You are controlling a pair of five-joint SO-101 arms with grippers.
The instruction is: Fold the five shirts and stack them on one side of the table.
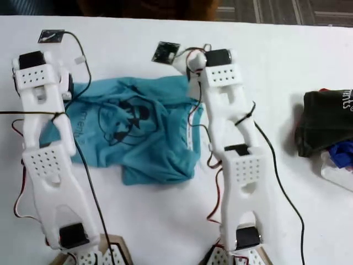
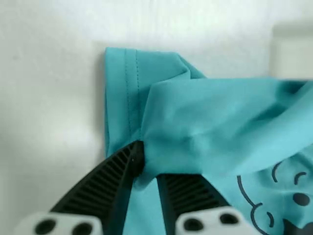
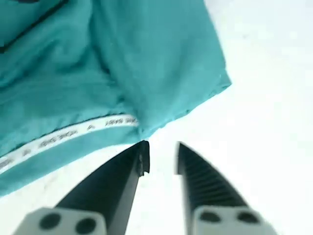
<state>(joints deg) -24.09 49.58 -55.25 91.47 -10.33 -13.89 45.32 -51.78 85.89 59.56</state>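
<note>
One crumpled teal cotton T-shirt lies on the white desk, centre-left of the high view, bunched into loose folds with its black cartoon print facing up. Two white plastic arms flank it. The left arm runs up the left side of the frame and the right arm rises from the bottom edge just right of centre.

At the left wrist, the jaws are pinching a fold of the teal T-shirt, with cloth squeezed between the two black ribbed fingers. A stitched hem lies just beside them on bare desk.

At the right wrist, the jaws are spread a little with nothing between them. They sit over bare desk just beside the edge of the teal T-shirt, where one white printed tape strip runs along the seam.

Over at the right edge of the high view, well apart from the teal one, there's a pile. One dark folded garment sits on top, one blue cloth pokes out beneath, and one white piece is lowest. Beyond those three I can't tell the count.
</note>
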